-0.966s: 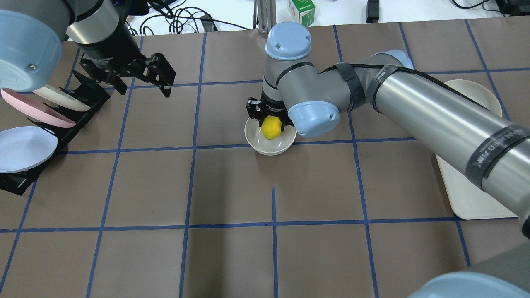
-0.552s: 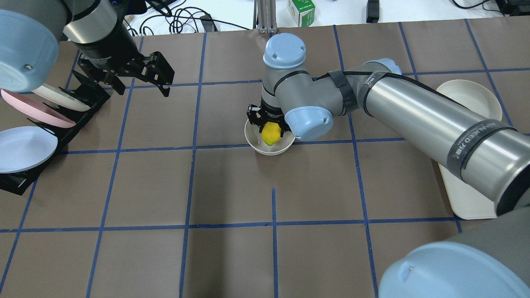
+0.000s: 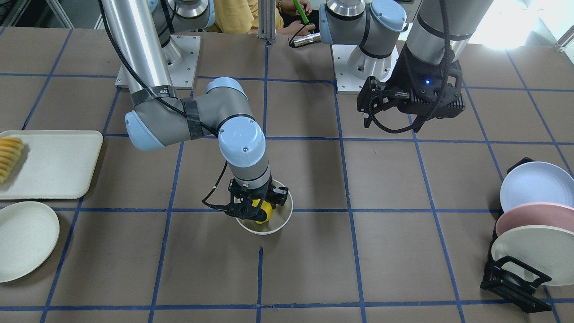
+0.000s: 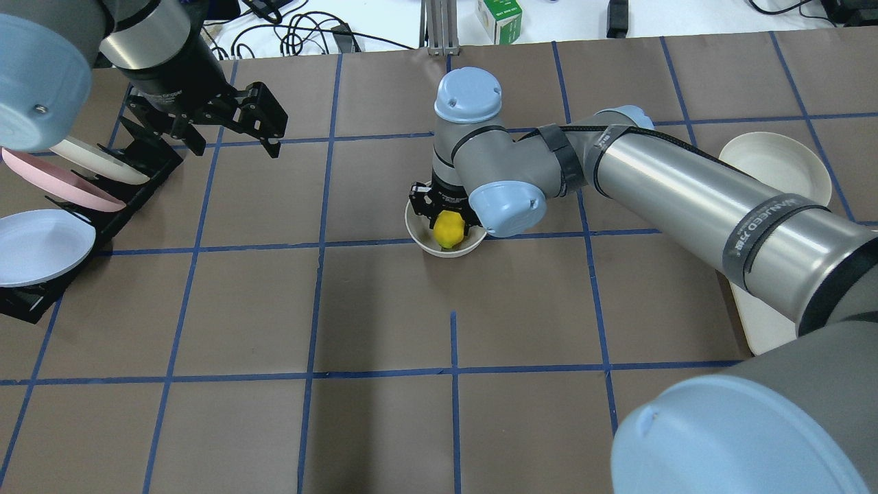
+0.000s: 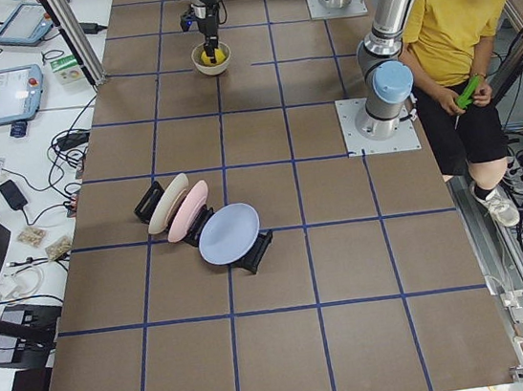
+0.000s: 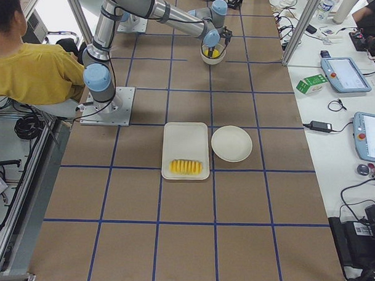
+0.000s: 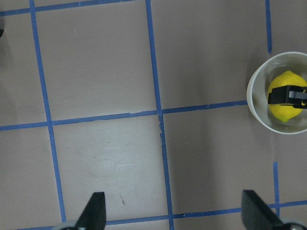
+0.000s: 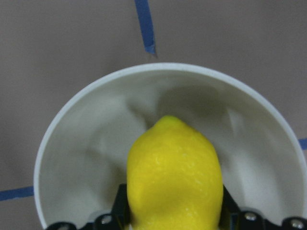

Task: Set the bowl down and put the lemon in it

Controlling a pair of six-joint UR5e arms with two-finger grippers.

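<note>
The off-white bowl (image 4: 416, 230) stands on the table near the middle, also in the front view (image 3: 287, 215) and the left wrist view (image 7: 254, 108). My right gripper (image 4: 447, 221) reaches down into it, shut on the yellow lemon (image 4: 448, 230), which sits low inside the bowl. In the right wrist view the lemon (image 8: 175, 177) fills the space between the fingers, with the bowl's glossy inside (image 8: 91, 148) around it. My left gripper (image 4: 236, 147) is open and empty, high above the table's far left, near the rack.
A black rack with pastel plates (image 4: 62, 199) stands at the left edge. A flat off-white plate (image 4: 775, 165) and a tray (image 3: 49, 163) with a ridged bread roll lie on the right side. A person sits behind the robot (image 5: 456, 25).
My right arm has come down, lowering the lemon deeper into the bowl. My left gripper has stayed in place, still open.
</note>
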